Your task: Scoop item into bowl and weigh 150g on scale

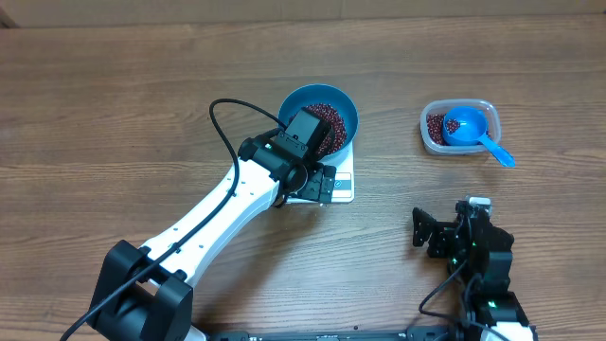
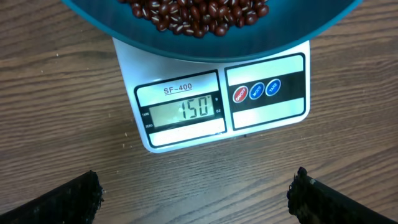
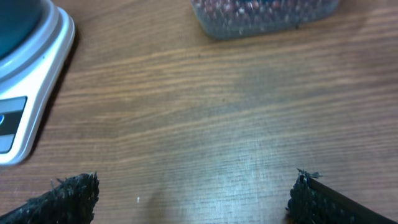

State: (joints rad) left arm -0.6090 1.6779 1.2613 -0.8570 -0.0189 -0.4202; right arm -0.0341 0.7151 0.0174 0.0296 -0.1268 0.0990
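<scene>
Wood-grain counter [image 1: 142, 114] carries everything — the left pincer [image 2: 196, 186], spread wide and empty, hangs just short of the scale [image 2: 219, 99], which reads 150 beneath the bowl [image 2: 205, 46] of beans [image 2: 199, 15]; the right pincer [image 3: 196, 186] — equally wide — grips nothing.

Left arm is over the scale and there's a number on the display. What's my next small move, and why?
Probably keep the left gripper still, touching nothing, while the right arm moves. The scale reads 150 with the bowl of beans sitting on it, the gripper's jaws are open and empty, and the scoop lies in the tub, so the target looks met.
</scene>
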